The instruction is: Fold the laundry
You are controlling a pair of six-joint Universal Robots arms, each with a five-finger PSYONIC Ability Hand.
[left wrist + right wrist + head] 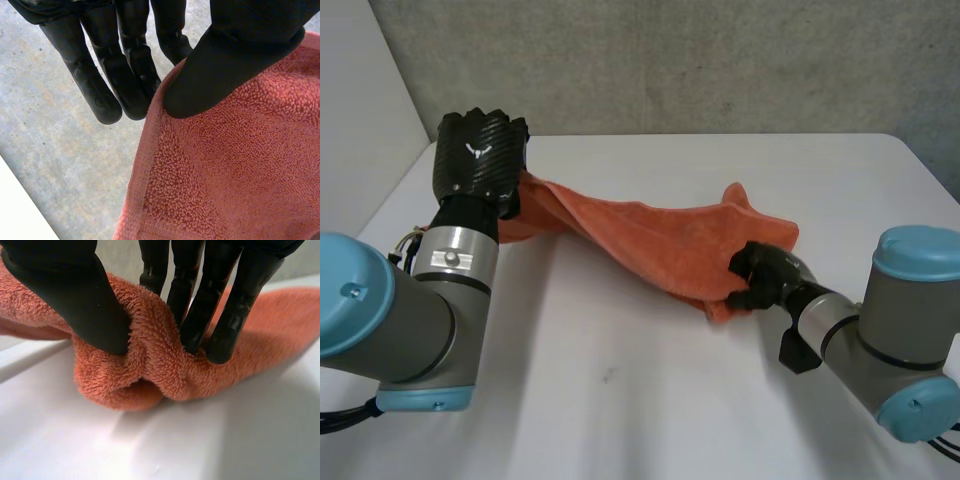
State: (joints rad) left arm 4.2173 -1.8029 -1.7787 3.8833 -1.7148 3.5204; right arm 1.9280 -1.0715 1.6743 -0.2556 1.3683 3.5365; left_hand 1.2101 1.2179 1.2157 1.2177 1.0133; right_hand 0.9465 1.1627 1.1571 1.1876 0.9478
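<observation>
One white table point(620, 390) carries the job, and over it an orange towel point(650, 235) hangs stretched and twisted between the two hands, with one end bunched low at the tabletop. The step in hand looks like spreading the cloth before a first fold. The next move probably calls for drawing it flat and squaring its edges. The left hand point(480, 155), raised, pinches a hemmed edge between its thumb and straight fingers. The right hand point(760, 278) clamps a thick, fluffy bunch at the opposite end.
</observation>
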